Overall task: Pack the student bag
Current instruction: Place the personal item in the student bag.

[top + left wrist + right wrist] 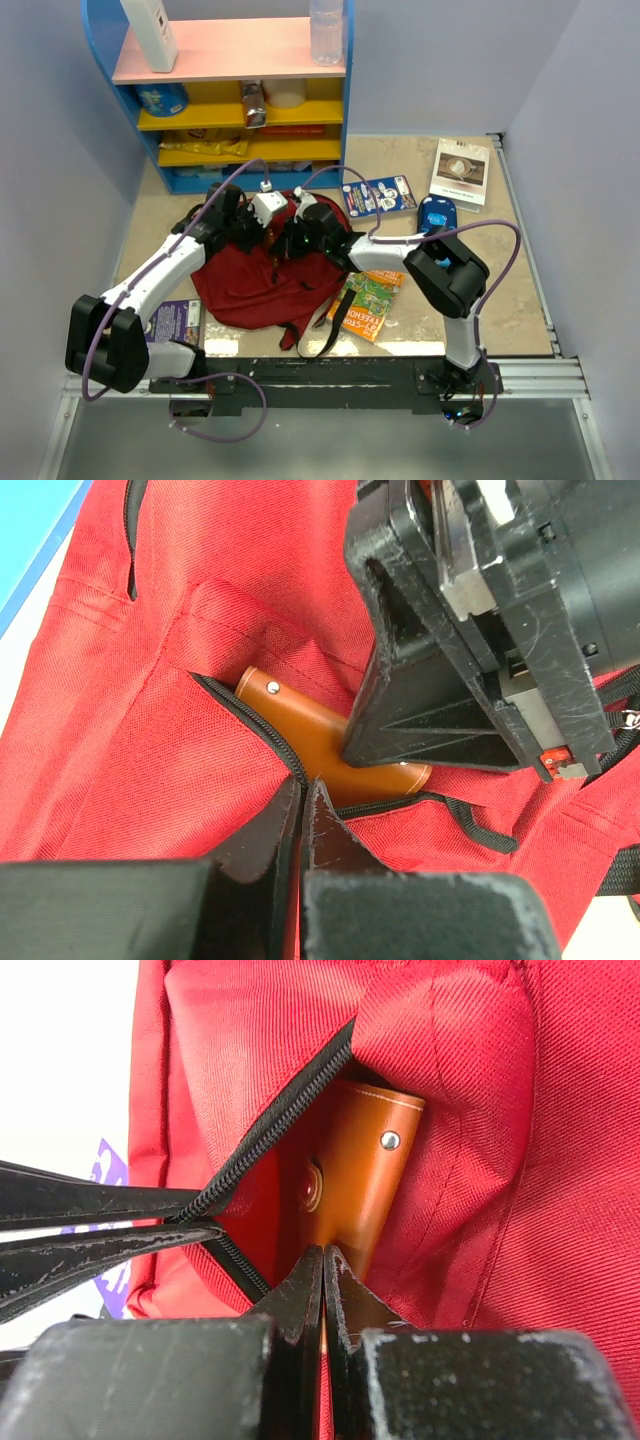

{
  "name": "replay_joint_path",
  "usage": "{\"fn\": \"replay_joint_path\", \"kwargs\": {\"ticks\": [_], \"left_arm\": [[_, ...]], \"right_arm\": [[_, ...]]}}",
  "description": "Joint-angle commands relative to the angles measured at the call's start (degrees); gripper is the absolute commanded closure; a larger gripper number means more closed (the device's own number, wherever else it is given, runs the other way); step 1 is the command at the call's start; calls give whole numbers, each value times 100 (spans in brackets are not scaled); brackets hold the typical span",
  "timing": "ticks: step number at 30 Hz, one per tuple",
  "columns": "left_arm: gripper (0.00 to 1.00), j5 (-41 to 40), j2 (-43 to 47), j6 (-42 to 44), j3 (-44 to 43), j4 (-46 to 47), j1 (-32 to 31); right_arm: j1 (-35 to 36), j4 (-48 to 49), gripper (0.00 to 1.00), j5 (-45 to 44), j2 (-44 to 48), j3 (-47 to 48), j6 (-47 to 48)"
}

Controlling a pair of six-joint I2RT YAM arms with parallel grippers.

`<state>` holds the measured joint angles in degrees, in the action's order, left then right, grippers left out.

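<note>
At the far end of the student bag (255, 285), both grippers are meeting at an unzipped pocket mouth.

The bag is lying flat on the table (520, 300). Its long axis is running from the shelf (230, 50) toward the arm bases, with a black strap (335, 325) trailing off its near end. The arms are covering its far end, so which end is the top cannot be told. The left gripper (303, 798) is pinching the bag's zip edge with jaws pressed together. The right gripper (322, 1260) has its jaws shut at a brown case (365, 1170) that is sitting partly inside the opening, its lower part unseen. A colourful book (368, 300) is lying against the bag's near right edge. A purple book (177, 322) is lying just beside its near left. Bare table is showing farther right of the bag.
</note>
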<state>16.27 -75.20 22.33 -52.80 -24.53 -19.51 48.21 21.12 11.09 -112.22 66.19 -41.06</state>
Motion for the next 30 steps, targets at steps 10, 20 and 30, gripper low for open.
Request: {"fn": "replay_joint_path", "kwargs": {"ticks": [10, 20, 30], "left_arm": [[100, 139, 278, 140, -55, 142, 35], [100, 139, 304, 149, -55, 142, 35], [100, 157, 304, 158, -73, 151, 35]], "right_arm": [[-13, 226, 100, -318, 675, -458, -104], [-22, 287, 100, -292, 491, -458, -113], [5, 392, 100, -99, 131, -265, -227]]}}
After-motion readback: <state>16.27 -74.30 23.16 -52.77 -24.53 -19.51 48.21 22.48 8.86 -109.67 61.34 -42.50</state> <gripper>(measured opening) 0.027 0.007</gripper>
